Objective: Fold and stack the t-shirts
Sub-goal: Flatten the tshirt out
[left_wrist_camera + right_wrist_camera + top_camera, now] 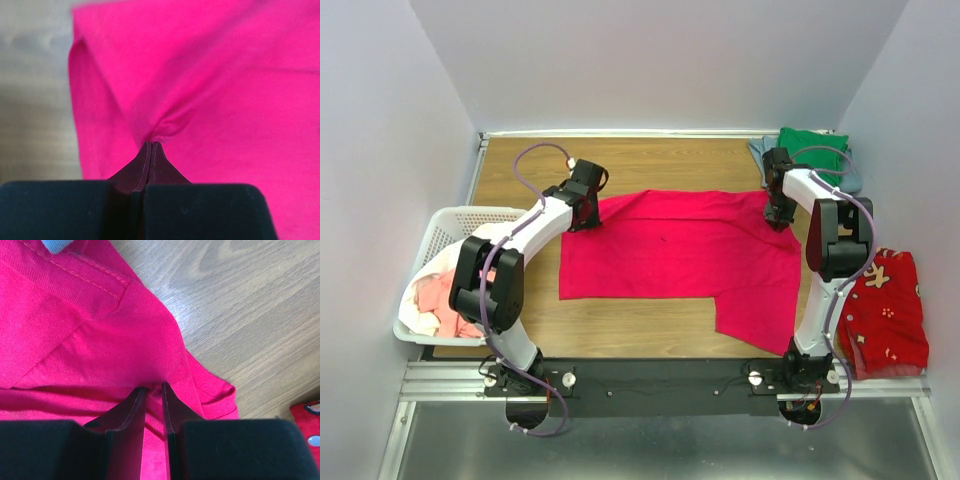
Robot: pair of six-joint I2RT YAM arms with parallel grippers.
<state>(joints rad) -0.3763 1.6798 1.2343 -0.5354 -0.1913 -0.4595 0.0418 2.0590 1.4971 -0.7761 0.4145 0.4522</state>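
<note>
Across mid-frame the limp, light crimson t-shirt (680, 255) wants corner holds: left gripper (150, 146) clamps its upper-left corner, right gripper (153, 388), jaws narrowly apart, straddles the upper-right, grip unclear

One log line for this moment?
left gripper: shut on pink shirt | right gripper: jaws narrowly apart over shirt edge, grip unclear | shirt: spread on table

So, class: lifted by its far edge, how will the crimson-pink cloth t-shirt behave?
Probably floppy: the crimson-pink cloth t-shirt puckers where the left gripper pinches it. Likely light and thin, since it lies flat on the wooden table.
</note>
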